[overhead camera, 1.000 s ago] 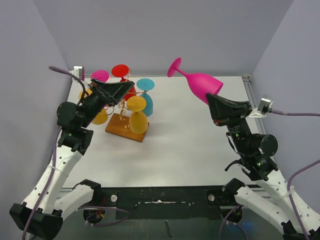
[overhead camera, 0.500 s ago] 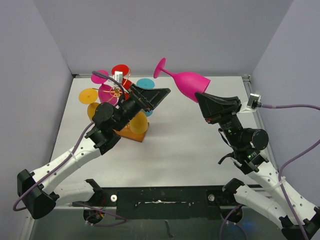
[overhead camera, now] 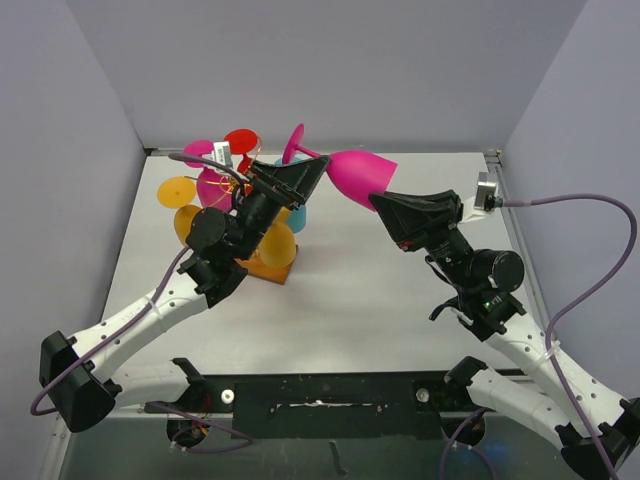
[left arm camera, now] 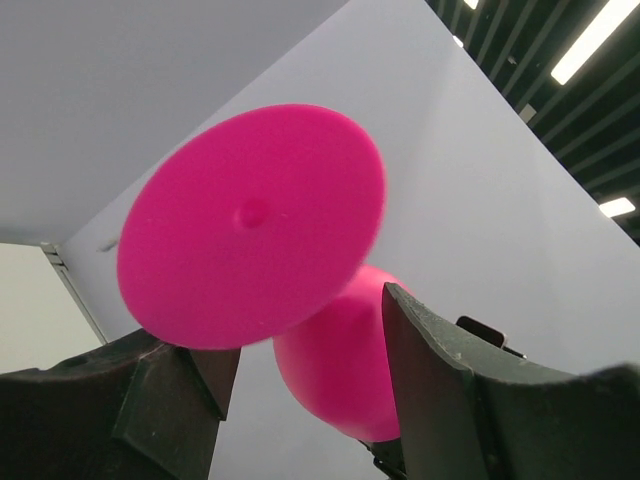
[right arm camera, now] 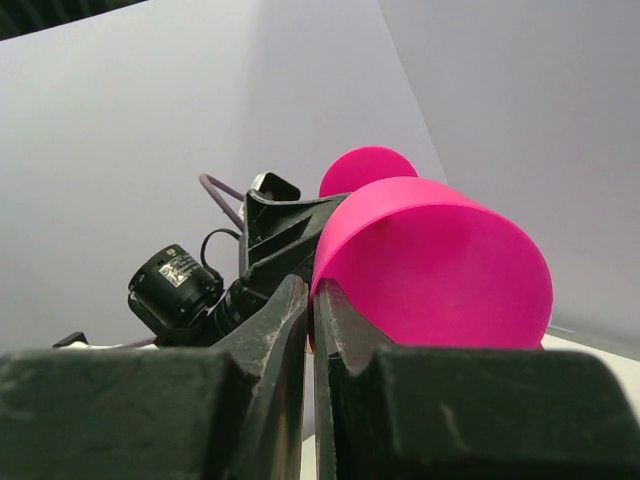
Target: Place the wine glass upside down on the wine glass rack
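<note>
Pink wine glass (overhead camera: 355, 175) aloft, sideways; right claw (overhead camera: 376, 201) clamps its rim. At the foot, left claw (overhead camera: 318, 165) spread, fingers (left arm camera: 440, 380) straddling stem. Below, wine glass rack (overhead camera: 262, 266) on desk (overhead camera: 380, 300).

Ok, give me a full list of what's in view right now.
wine glass: one, pink, held sideways in the air right of the rack
wine glass rack: one, gold wire on wooden base, table's far left
hung glasses: at least five, magenta, red, teal, yellow, orange, on the rack
table: one, white, under everything
left claw: one, black, open around the pink glass's stem
right claw: one, black, shut on the pink glass's rim
</note>
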Available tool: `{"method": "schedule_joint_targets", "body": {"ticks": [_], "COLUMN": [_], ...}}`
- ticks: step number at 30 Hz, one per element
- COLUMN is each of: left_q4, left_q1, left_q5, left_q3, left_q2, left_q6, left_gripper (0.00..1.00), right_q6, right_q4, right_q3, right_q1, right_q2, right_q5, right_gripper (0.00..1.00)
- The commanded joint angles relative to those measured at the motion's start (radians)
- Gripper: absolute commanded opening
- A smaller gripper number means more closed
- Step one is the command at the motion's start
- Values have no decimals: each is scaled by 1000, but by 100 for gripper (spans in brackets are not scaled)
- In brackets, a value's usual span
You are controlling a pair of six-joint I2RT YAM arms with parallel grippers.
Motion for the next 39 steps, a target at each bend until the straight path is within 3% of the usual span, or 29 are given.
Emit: {"method": "schedule_joint_targets", "body": {"ticks": [1,8,15,25,28,30,35,39], "left_q4": [74,112,126,150,150,147,115,60], "left_q1": [-1,-1,0,1,1,1,1,2], "left_q5": [-66,-90,-83,-74,-70,-64,-56,-60], "left_q3": [29,22,35,33,35,41,59,68], "left_q2": [-4,-12,-11,-16,-20,-22,-30,-60], "left_q6": [1,-23,-24,-5,12,29,87,189], "left_gripper": [52,36,27,0,0,0,0,0], "right_q6": [38,44,67,88,87,85,60,25], "right_q4": [89,69,41,15,0,-19,-129,-257], "right_q3": [30,27,34,32,37,45,74,93], "right_q1": [8,10,9,9,10,10,10,9], "right_q2": [2,16,39,37,32,29,18,-15], "right_q5": [-97,-159,-262,-310,-302,-293,-229,-133], "right_gripper": [0,0,0,0,1,12,56,72]}}
